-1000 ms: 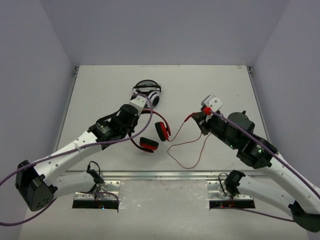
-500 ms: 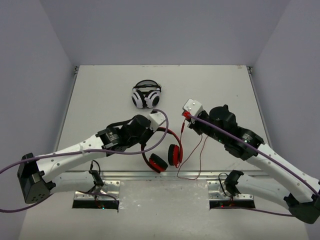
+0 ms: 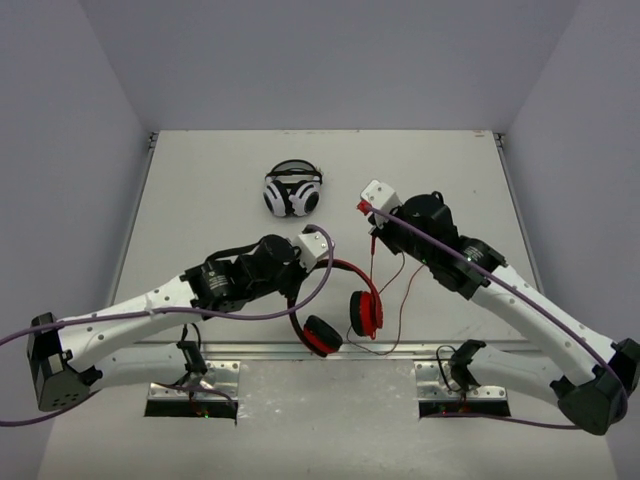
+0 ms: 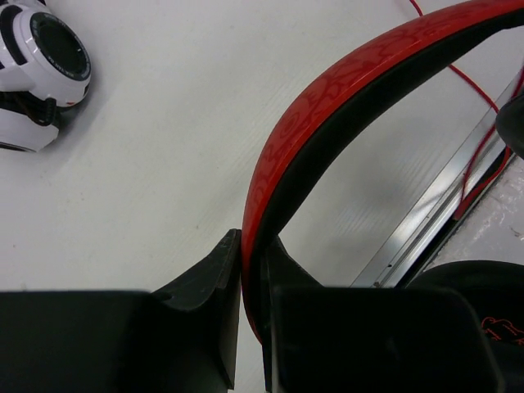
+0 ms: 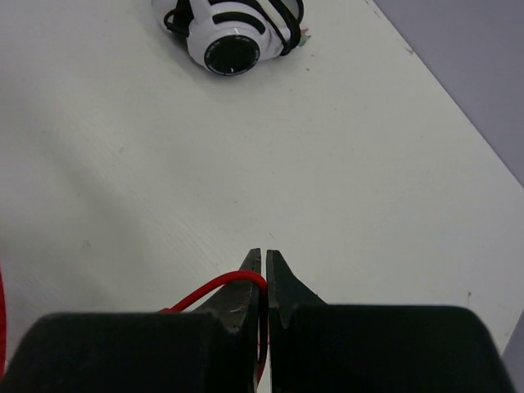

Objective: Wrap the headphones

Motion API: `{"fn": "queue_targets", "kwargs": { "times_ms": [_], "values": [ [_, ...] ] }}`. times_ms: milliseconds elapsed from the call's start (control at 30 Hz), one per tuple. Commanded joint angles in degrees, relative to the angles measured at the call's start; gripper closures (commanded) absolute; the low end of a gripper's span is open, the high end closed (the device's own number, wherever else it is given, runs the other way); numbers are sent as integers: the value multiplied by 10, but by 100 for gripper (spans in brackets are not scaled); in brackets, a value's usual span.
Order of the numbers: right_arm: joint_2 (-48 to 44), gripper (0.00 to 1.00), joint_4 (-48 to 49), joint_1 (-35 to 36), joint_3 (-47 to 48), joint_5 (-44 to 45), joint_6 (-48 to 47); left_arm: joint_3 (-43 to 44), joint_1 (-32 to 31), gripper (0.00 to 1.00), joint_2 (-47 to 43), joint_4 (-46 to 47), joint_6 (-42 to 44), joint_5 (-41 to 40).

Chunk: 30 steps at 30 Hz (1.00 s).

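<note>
The red headphones [image 3: 352,300] hang above the table near its front edge, both ear cups low. My left gripper [image 3: 330,264] is shut on the black-lined red headband [image 4: 327,98], which runs up and right from between the left gripper's [image 4: 252,243] jaws. The thin red cable [image 3: 374,262] drops from my right gripper [image 3: 368,220] and loops over the table toward the cups. In the right wrist view the right gripper [image 5: 264,255] is shut on the cable [image 5: 211,287], which curls out to the left.
White-and-black headphones [image 3: 292,190] lie at the table's back middle, also in the left wrist view [image 4: 37,70] and the right wrist view [image 5: 233,33]. A metal rail [image 3: 330,350] runs along the table's front edge. Grey walls enclose three sides.
My left arm has carried the red headphones right and toward the front edge. My right arm has lowered the cable end. Both grips held.
</note>
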Motion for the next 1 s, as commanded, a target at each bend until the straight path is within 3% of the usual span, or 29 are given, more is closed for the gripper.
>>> {"fn": "queue_targets", "kwargs": {
  "times_ms": [0, 67, 233, 433, 967],
  "values": [
    [17, 99, 37, -28, 25, 39, 43, 14, -16, 100, -26, 22, 3, 31],
    [12, 99, 51, -34, 3, 28, 57, 14, -16, 100, -42, 30, 1, 29],
    [-39, 99, 149, -38, -69, -195, 100, 30, -16, 100, -98, 58, -26, 52],
    [-69, 97, 310, -37, -162, -351, 197, 74, -17, 100, -106, 99, -87, 29],
    [-12, 87, 701, -38, -270, -421, 395, 105, -17, 100, -129, 222, -224, -17]
  ]
}}
